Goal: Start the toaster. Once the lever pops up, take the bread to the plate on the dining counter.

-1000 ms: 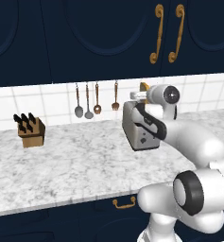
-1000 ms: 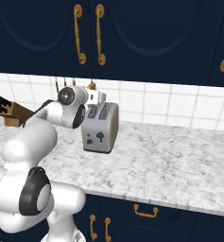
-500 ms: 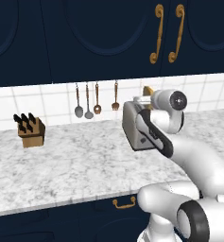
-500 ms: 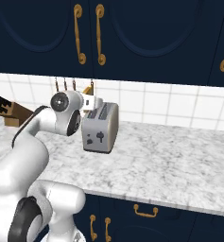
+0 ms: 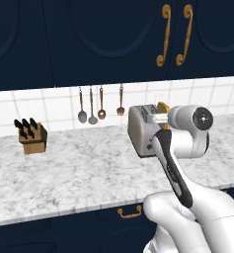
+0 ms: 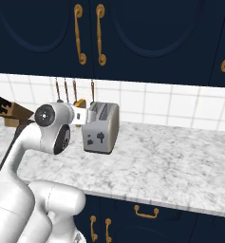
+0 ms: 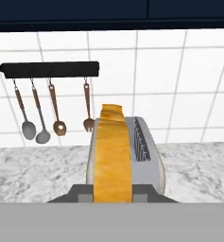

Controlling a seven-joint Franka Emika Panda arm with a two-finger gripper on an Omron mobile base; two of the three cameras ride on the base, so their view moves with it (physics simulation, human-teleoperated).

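The arm covers the right half of the toaster (image 5: pixel 140 131) in the left base view, while the bread (image 7: pixel 113 158) beside the toaster's open slot sits between the fingertips in the hand view.

White glossy arm (image 5: pixel 197 207) showing rounded, bulbous link shells. Dark grey/black seams running between segments; one long black band curving along the forearm link (image 5: pixel 172 165) behind the tool end. Round wrist housing (image 5: pixel 196 120) wearing a dark circular cap with a small pale centre dot; same cap appearing on the wrist (image 6: pixel 45 115) in the right base view. A second dark oval joint face (image 6: pixel 62 140) sitting just below it. Short light-grey flange (image 6: pixel 79 115) sticking out from the wrist toward the tool. No cables or screws visible.
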